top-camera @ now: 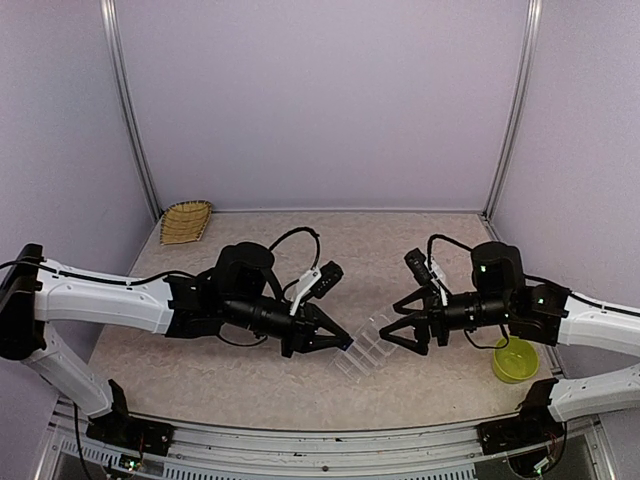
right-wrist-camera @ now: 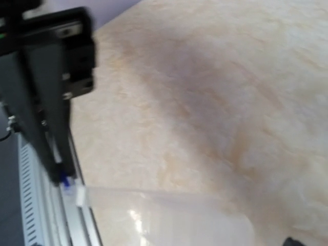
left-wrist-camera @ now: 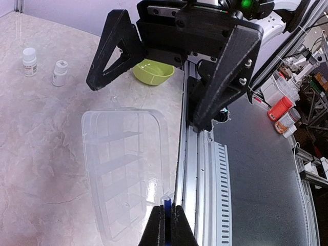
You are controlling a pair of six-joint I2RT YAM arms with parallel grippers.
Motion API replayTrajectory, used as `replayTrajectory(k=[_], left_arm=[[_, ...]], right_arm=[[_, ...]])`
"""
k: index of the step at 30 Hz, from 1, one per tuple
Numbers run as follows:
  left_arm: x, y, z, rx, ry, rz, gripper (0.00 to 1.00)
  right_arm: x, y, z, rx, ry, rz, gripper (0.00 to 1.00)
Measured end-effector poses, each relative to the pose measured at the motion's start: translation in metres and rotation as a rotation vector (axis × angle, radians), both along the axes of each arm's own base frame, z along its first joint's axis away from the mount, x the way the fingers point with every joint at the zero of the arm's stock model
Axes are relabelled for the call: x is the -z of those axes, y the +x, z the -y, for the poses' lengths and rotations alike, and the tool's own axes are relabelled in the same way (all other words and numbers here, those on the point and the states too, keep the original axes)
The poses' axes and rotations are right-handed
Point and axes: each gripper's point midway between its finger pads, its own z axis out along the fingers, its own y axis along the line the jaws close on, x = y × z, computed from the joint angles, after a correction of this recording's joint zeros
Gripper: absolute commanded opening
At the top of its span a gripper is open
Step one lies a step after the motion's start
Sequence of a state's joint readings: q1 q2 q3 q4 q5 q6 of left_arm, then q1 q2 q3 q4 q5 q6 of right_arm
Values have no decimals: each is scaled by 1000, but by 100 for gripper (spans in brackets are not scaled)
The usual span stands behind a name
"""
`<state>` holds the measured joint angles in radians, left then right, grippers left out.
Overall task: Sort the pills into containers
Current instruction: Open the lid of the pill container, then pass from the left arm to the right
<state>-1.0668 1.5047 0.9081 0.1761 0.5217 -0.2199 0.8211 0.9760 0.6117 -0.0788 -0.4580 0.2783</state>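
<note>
Clear flat oblong plastic organizer box (top-camera: 365, 350) is near the marbled worktop's (top-camera: 400, 240) front edge, between my grippers. My left gripper (top-camera: 343, 342) is pinched tight on its edge tab; my right gripper (top-camera: 398, 323) gapes wide, holding nothing.

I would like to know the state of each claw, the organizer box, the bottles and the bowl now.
organizer box: gripped at one edge by the left claw; no pills visible inside.
left claw: shut on the organizer box.
right claw: open wide, holding nothing.
two white bottles: upright, capped.
yellow-green bowl: upright.
</note>
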Motion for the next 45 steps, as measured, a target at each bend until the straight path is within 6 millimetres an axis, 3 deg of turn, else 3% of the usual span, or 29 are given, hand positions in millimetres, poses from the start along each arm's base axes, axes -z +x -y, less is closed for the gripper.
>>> replayTrajectory(k=[5, 10, 26, 33, 39, 45], left_arm=[[-1, 0, -2, -2, 5, 7, 0], [0, -2, -5, 3, 17, 8, 0], [-1, -6, -6, 20, 19, 11, 0], [-1, -7, -6, 29, 16, 11, 0], [-1, -8, -6, 33, 15, 13, 0], [-1, -9, -6, 38, 15, 11, 0]], right_arm=[[6, 11, 8, 47, -31, -38, 100], [28, 17, 11, 60, -80, -108, 99], [65, -5, -9, -125, -114, -317, 78], [62, -9, -12, -156, -94, -340, 60], [60, -11, -16, -181, -75, -344, 22], [61, -10, -17, -185, -70, -355, 18]])
